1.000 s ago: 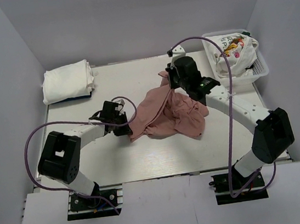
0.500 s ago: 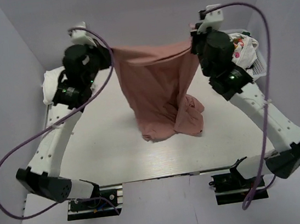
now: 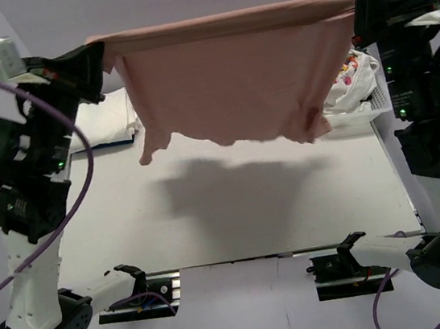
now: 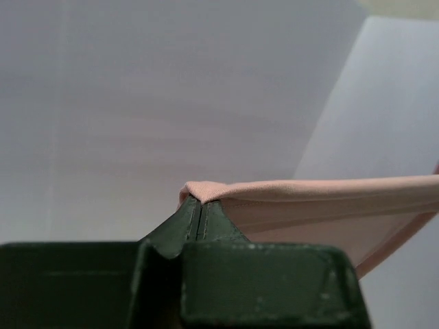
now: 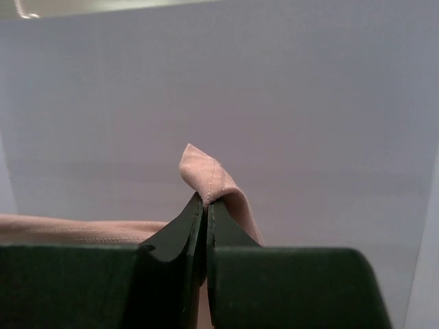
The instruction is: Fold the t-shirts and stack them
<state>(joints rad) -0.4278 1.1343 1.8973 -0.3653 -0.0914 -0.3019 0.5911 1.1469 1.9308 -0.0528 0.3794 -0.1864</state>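
Two grippers are up high with one pink t-shirt [image 3: 233,81] stretched between them. My left gripper [image 3: 97,57] is at about 10 o'clock in the top view, jaws pinched tight on the shirt's top left corner. The left wrist view confirms it: the fingertips [image 4: 185,223] are pressed together, a fold of pink cloth pokes out over them, and the hem runs off toward 3 o'clock.

My right gripper [image 3: 361,1] is at about 2 o'clock, clamped the same way on the opposite top corner. In the right wrist view a small peak of pink fabric sticks up from between the closed fingertips [image 5: 226,233], and the edge trails toward 9 o'clock.

The top edge is taut and nearly level. The shirt hangs as a flat sheet with a wavy bottom edge that looks clear of the tabletop [image 3: 236,227]. Its shadow [image 3: 239,186] falls near the tabletop's centre. I can't tell which face of the shirt is toward the camera.

The folded white t-shirts [image 3: 113,122] sit at 10 o'clock on the tabletop, partly hidden by my left arm and the hanging shirt. The basket [image 3: 381,104] is at 2 o'clock, with a printed white t-shirt [image 3: 349,84] bunched inside. The pink shirt's lower right corner overlaps it in the view.
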